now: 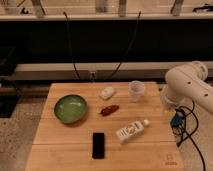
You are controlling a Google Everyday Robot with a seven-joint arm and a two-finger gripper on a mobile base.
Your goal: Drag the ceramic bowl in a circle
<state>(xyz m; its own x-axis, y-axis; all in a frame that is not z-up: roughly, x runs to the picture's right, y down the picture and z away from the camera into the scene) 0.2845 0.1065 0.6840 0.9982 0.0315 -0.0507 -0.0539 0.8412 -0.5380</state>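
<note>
Bowl (70, 108), round glossy ceramic, on wooden table (60, 137); tool (170, 107) at right

White arm (189, 84) at 3 o'clock in the view, folded, with its rounded joint uppermost and its links bending downward. The gripper (169, 107) hangs low beneath that joint, toward 4 o'clock, fingers spread apart and holding nothing.

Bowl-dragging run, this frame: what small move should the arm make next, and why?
Probably lift and swing the gripper across toward the ceramic bowl. The gripper sits open off the right edge of the table, holding nothing. The bowl rests untouched near the opposite side, with a clear cup and a lying bottle between them, so a raised path seems safest.
</note>
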